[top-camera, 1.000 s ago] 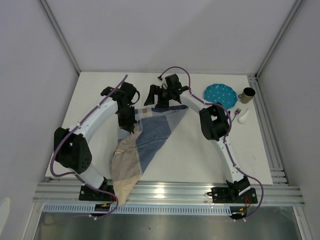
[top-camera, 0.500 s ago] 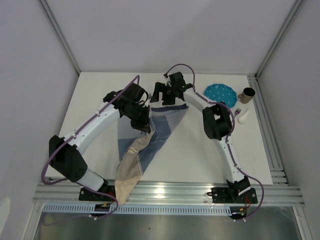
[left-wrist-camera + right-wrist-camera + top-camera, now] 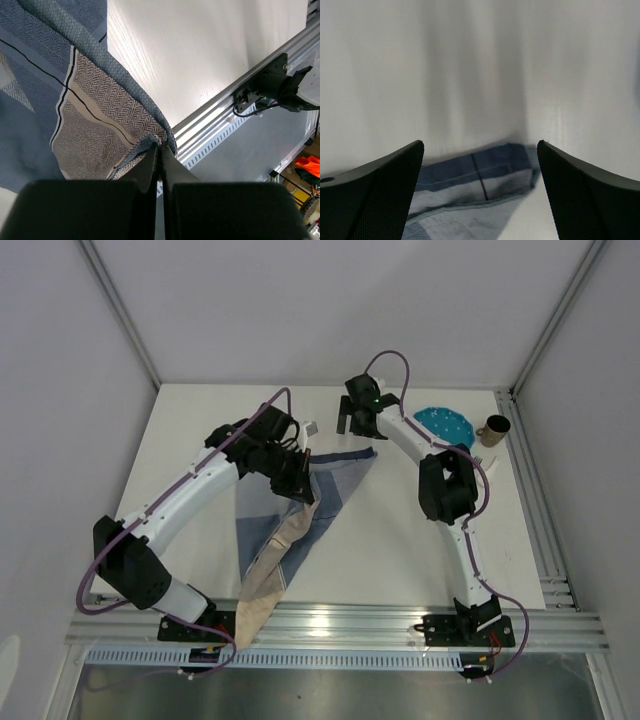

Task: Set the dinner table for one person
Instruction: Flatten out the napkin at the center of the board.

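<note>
The left gripper point(image 3: 298, 478) is pinching the cloth point(image 3: 330, 485) tight, holding that edge up off the table point(image 3: 390, 540), which is lying beneath both arms. The right gripper point(image 3: 345, 422) is hanging wide open over the cloth's far corner, gripping nothing. A plate point(image 3: 440, 425) and cup point(image 3: 494, 428) are sitting far right.

Partly hidden bits
The right arm point(image 3: 402, 436) covers part of the plate point(image 3: 452, 425); the white thing point(image 3: 487, 475) nearby is too small to name; the left arm point(image 3: 200, 485) hides some cloth point(image 3: 335, 480).

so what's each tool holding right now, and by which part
Left tool pinches the checked placemat by a bunched edge fold; right tool is open, holding nothing.
</note>
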